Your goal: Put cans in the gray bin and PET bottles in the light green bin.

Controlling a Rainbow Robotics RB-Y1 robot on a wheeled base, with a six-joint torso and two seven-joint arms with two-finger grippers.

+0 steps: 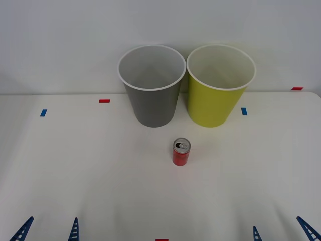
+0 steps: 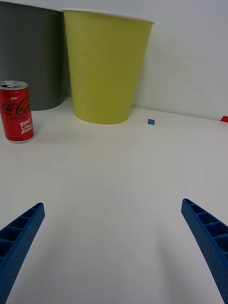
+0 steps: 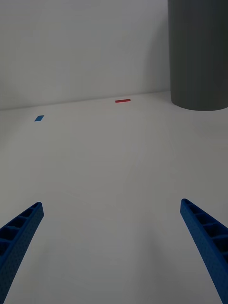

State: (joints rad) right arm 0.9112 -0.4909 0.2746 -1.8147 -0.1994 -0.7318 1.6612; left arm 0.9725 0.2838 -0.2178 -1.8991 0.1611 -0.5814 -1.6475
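A small red can (image 1: 181, 152) with a silver top stands upright on the white table, just in front of the two bins; the right wrist view shows the can (image 2: 16, 112) too. The gray bin (image 1: 151, 86) stands at the back centre, with the light green bin (image 1: 218, 85) touching it on the right. Both bins look empty inside. My left gripper (image 1: 48, 230) is open at the near left edge, my right gripper (image 1: 282, 230) open at the near right edge. Neither holds anything. The gray bin's wall (image 3: 199, 52) is in the left wrist view. No PET bottles are in view.
Small tape marks dot the table: blue (image 1: 43, 113) and red (image 1: 104, 101) at the left, blue (image 1: 244, 111) and red (image 1: 297, 89) at the right, red (image 1: 161, 240) at the near edge. A pale wall rises behind the bins.
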